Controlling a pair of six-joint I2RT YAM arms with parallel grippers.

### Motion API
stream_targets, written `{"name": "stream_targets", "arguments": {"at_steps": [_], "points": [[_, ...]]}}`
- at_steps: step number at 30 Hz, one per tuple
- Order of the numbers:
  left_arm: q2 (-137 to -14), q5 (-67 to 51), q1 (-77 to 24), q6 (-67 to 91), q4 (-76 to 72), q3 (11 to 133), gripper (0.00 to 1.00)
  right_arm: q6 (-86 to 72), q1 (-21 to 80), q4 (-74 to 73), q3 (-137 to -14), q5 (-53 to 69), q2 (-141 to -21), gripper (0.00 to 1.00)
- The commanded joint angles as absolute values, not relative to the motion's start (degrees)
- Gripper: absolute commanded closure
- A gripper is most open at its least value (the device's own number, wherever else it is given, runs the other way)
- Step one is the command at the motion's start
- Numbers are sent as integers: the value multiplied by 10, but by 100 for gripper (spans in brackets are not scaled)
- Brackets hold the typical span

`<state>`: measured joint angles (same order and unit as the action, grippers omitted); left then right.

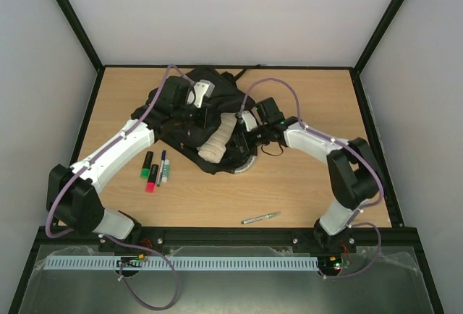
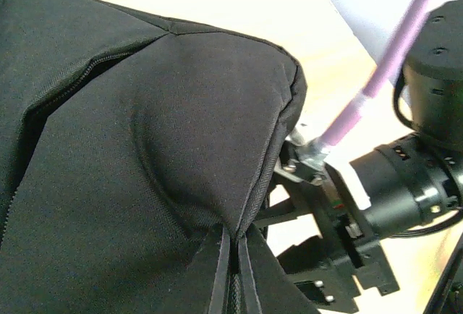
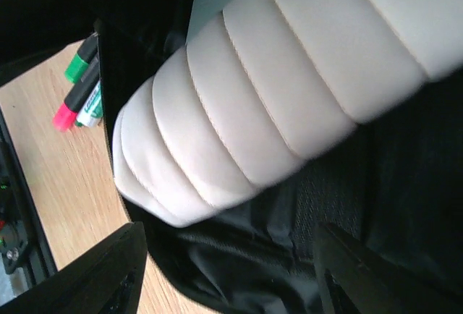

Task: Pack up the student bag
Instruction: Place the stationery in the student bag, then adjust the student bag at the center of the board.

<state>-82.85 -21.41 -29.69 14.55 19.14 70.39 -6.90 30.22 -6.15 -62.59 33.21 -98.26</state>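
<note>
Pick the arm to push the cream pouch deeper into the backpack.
Right, likely. Its open fingers face the cream pouch lying in the open backpack, directly ahead. The left arm is holding the backpack's flap up, its camera filled with fabric.

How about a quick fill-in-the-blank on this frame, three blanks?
1. The bag is ___ in colour.
2. The markers lie to the bag's ___.
3. The lone pen lies nearest the ___ arm's base.
Missing: black; left; right.
</note>
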Motion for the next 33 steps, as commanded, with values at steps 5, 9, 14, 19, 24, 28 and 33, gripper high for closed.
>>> {"name": "stream_targets", "arguments": {"at_steps": [5,9,14,19,24,28,33], "points": [[-825,-273,-307,148,135,688,98,-37,255,-112,-576,234,-846,35],[-837,-277,-323,150,123,667,98,-32,220,-97,-563,171,-825,33],[-856,-251,-359,145,121,657,98,-19,218,-85,-569,137,-863,29],[-875,-210,-387,139,118,643,92,-14,217,-69,-585,83,-915,25],[-861,-160,-408,139,152,643,48,-10,217,-93,-605,97,-931,24],[-792,-99,-410,160,179,627,28,6,216,-142,-598,128,-876,24],[-729,8,-396,220,218,577,17,51,211,-227,-597,184,-796,21]]}}
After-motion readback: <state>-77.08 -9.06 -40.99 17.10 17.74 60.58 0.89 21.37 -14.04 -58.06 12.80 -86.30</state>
